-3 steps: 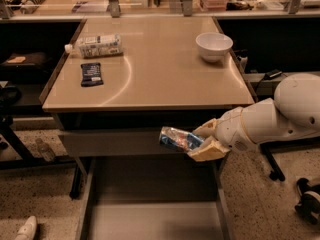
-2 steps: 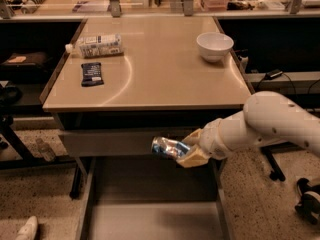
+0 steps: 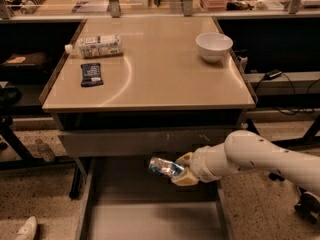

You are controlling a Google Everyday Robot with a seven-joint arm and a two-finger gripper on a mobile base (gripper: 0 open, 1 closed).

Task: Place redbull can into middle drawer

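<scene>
The gripper (image 3: 181, 170) holds a glossy, seemingly metal redbull can (image 3: 163, 167) over the matt middle drawer (image 3: 150, 220).

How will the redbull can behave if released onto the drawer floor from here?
The redbull can lies sideways in the gripper above the middle drawer, so it will probably roll on that flat floor. Its shiny skin looks slippery and likely dents if squeezed hard. Being small, it is probably light.

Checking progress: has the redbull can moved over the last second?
Yes. Held in the tool, the redbull can has come down and slightly left, from level with the grey front panel to below it, over the middle drawer.
</scene>
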